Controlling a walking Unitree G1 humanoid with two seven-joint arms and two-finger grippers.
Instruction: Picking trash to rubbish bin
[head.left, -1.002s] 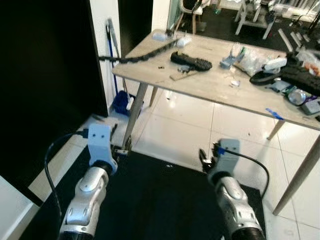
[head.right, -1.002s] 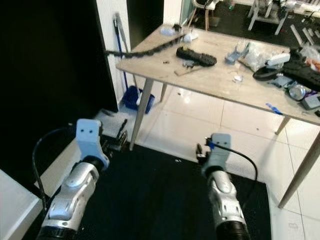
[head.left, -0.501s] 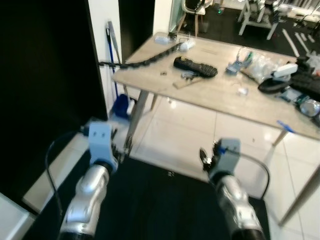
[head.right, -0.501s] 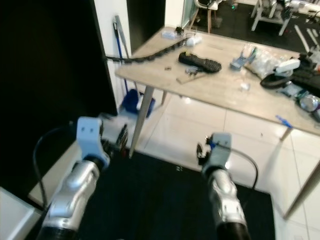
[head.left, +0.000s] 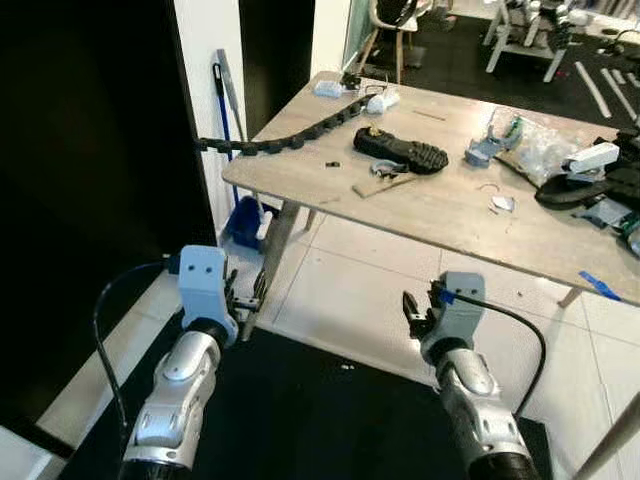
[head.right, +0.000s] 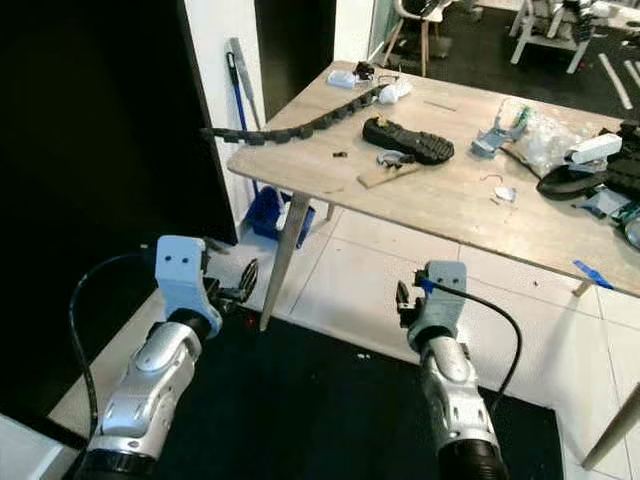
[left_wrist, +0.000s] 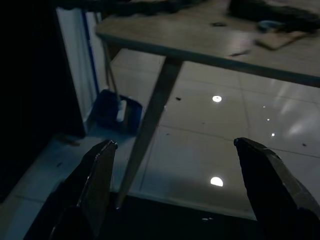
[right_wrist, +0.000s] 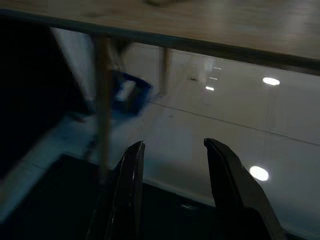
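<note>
A wooden table (head.left: 440, 215) stands ahead, its near left leg (head.left: 268, 255) close to my left arm. On it lie a black shoe sole (head.left: 402, 150), a wood scrap (head.left: 378, 183), a small crumpled white scrap (head.left: 500, 203) and a clear plastic bag (head.left: 540, 145). My left gripper (head.left: 245, 300) hovers low beside the table leg, its fingers (left_wrist: 95, 185) spread wide and empty. Below the table's front edge, my right gripper (head.left: 412, 312) is open above the white tiles with nothing between its fingers (right_wrist: 127, 190).
A black cable chain (head.left: 290, 135) hangs over the table's left corner. A blue dustpan (head.left: 243, 215) and a broom handle (head.left: 225, 95) lean by the white wall. A black mat (head.left: 320, 420) lies under my arms. Dark doorway at left; more clutter covers the table's right end (head.left: 600, 180).
The whole picture has shifted: the table and the mat edge sit lower in view, so the camera moved. Both arms keep the same pose, with their fingers unchanged.
</note>
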